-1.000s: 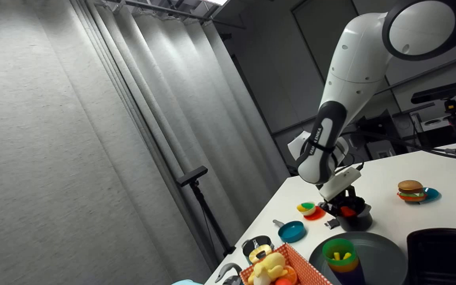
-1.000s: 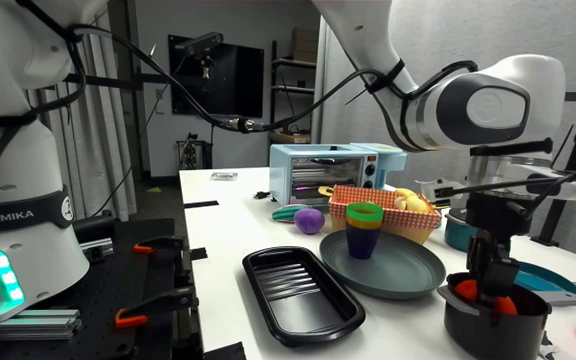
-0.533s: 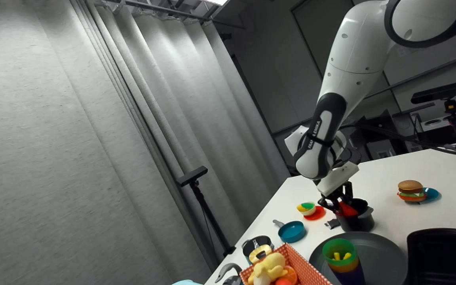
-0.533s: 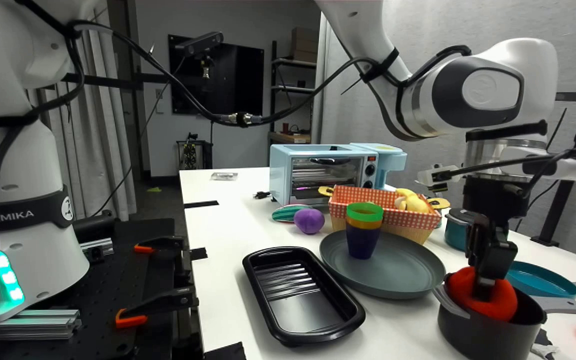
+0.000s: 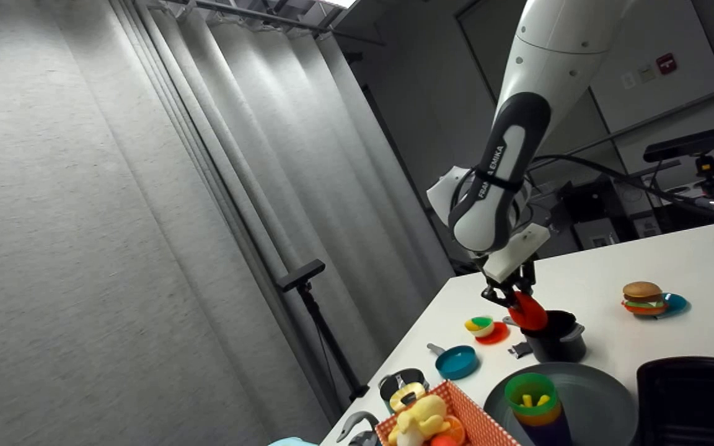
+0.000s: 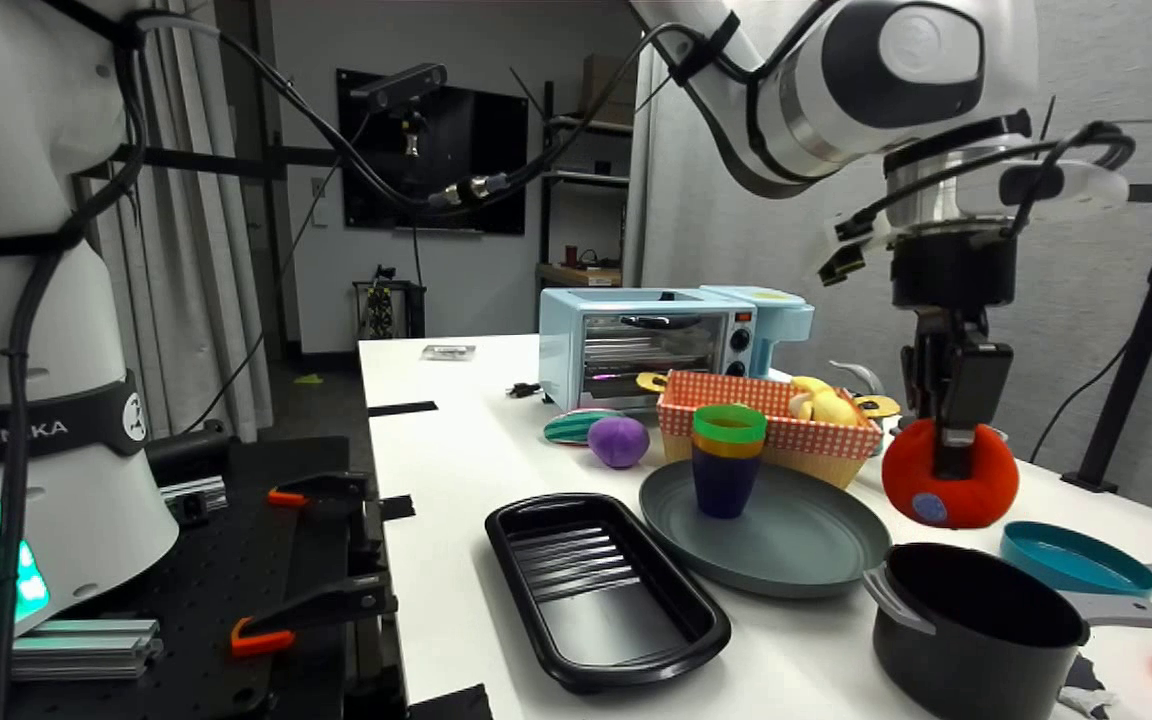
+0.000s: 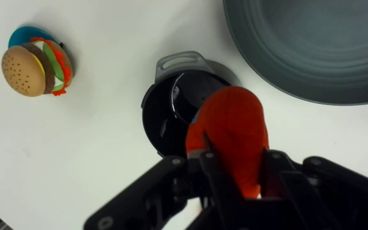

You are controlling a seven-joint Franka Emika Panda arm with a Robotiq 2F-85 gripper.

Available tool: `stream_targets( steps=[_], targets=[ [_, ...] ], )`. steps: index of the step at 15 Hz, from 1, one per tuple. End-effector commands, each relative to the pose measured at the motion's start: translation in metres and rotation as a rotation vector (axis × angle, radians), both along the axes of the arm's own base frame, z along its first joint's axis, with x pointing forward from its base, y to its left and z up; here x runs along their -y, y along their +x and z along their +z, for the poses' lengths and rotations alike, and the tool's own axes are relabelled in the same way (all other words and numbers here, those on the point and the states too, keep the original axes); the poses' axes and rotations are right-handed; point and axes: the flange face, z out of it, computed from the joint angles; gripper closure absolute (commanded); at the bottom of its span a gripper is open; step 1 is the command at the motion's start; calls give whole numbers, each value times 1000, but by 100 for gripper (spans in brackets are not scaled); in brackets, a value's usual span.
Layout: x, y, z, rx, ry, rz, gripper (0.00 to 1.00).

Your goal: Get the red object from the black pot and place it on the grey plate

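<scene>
End effector (image 6: 948, 460): we see it is grasping the red object (image 6: 981, 498)
Black pot (image 6: 966, 650): lower than it
Grey plate (image 6: 816, 545): in an exterior view, left of the pot

The toy (image 6: 958, 505) is red, pot (image 6: 966, 645) black, plate (image 6: 796, 555) grey, basket cloth (image 6: 789, 432) checked.

In an exterior view, a grey curtain (image 5: 146, 248) hangs in long folds from a dark overhead rail (image 5: 282, 22), with a bright light (image 5: 339, 2) at the top edge. A dim wall (image 5: 419, 111) lies beyond, a small red fitting (image 5: 666, 63) on its paler panel (image 5: 685, 31). In an exterior view, a black screen (image 6: 481, 130) is fixed to a grey wall (image 6: 481, 285) beside open shelving (image 6: 586, 180) holding brown boxes (image 6: 618, 105). The floor (image 6: 326, 405) is dark, the worktop (image 6: 456, 450) white.
</scene>
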Motion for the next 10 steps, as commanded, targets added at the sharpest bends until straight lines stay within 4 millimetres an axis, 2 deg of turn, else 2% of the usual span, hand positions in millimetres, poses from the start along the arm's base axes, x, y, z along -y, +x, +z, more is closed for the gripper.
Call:
stream_targets(
  steps=[1, 3, 5, 7, 10],
  targets=[
    [-41, -7, 35, 46, -30, 70, 94],
    [-66, -7, 43, 50, -30, 119, 94],
    [-88, -11, 41, 41, -18, 157, 94],
    [-104, -18, 32, 21, 5, 179, 94],
    [-120, -34, 9, -32, 32, 199, 94]
  ],
)
